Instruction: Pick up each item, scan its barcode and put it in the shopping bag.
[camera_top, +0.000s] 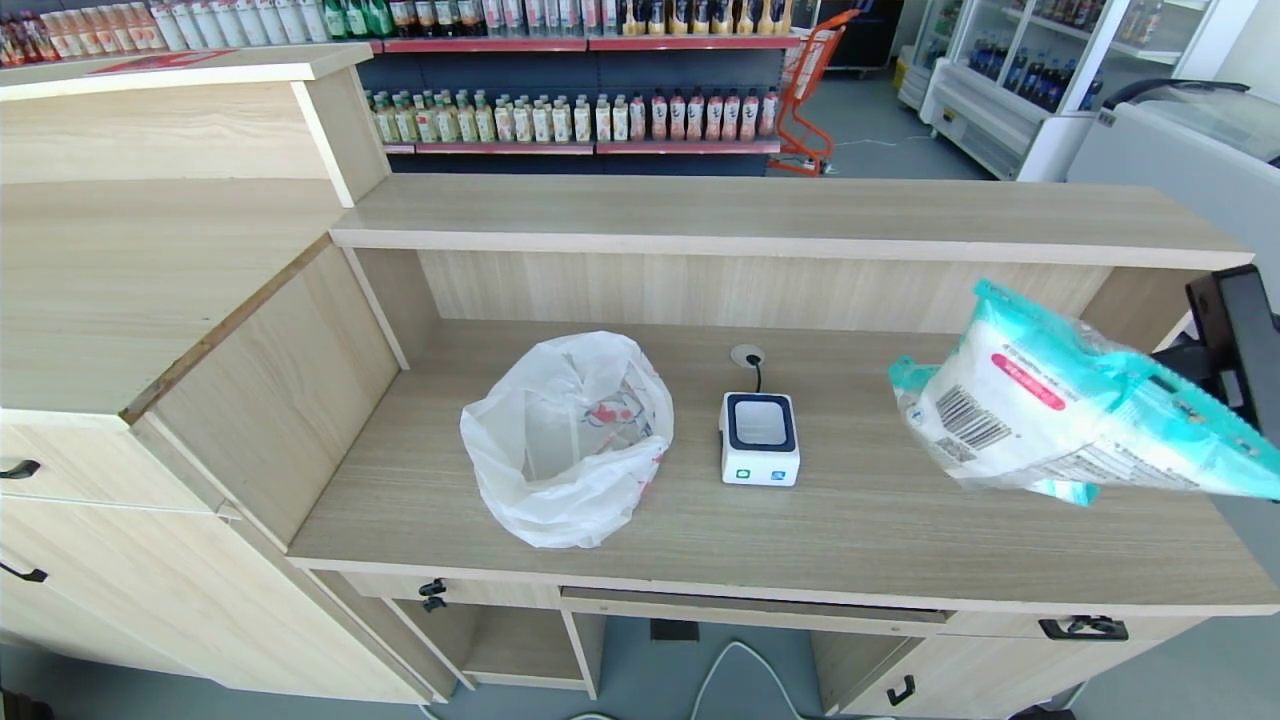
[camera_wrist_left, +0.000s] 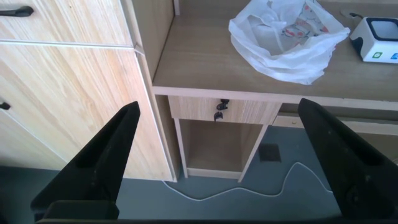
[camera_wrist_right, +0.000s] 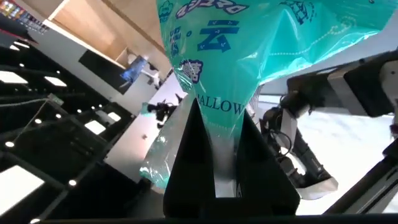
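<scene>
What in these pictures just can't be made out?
Head view: the packet, its far end cut off by the right edge.
Head view: whether anything lies in the shopping bag; crinkled plastic veils it.
Left wrist view: part of the scanner, cut by the edge.

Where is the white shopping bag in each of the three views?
Head view: shopping bag on the counter, centre-left of the picture, mouth open.
Left wrist view: shopping bag on the counter, beyond the open left gripper.
Right wrist view: not in it; the right gripper grips a teal packet.
Shared landmark: the white scanner beside the bag.
</scene>
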